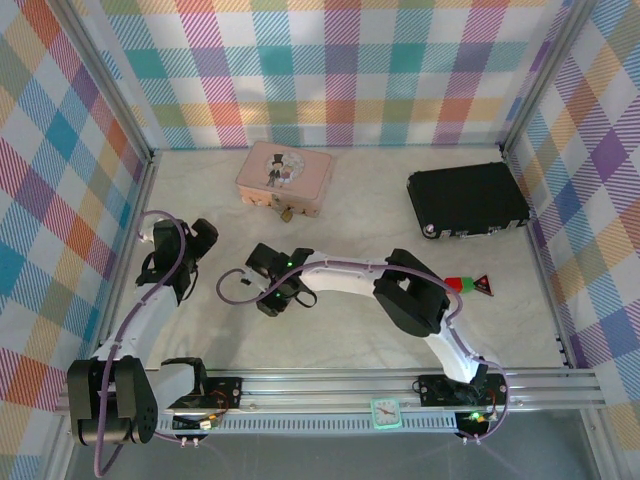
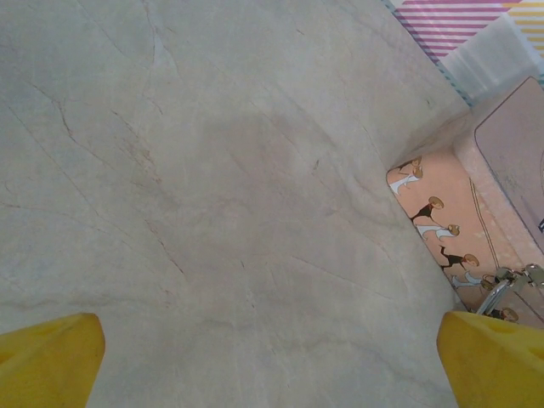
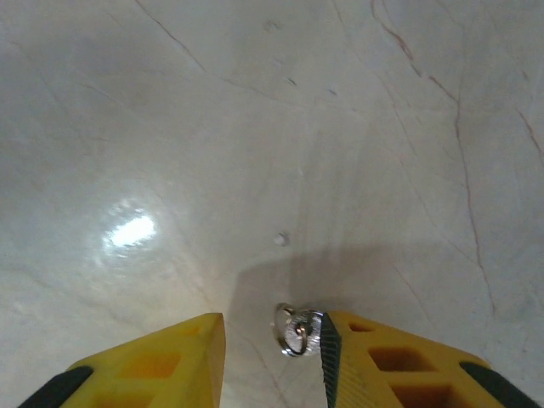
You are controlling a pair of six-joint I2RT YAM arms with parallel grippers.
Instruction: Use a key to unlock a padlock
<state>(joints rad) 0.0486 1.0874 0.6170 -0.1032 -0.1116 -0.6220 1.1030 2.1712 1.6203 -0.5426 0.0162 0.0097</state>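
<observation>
Silver key [image 3: 297, 330] lies mid-worktop [image 3: 127, 127] between the jaws of the part-open right claw [image 3: 270, 333], touching one finger, ungripped; padlock [image 1: 287, 213] sits beyond, toward the far edge, against the pink tin [image 1: 285, 172]; left claw [image 2: 268, 340] wide open.

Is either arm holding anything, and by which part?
Nothing is gripped. The key lies between the fingers of the right gripper, touching one, a gap to the other. The left gripper is empty.
</observation>
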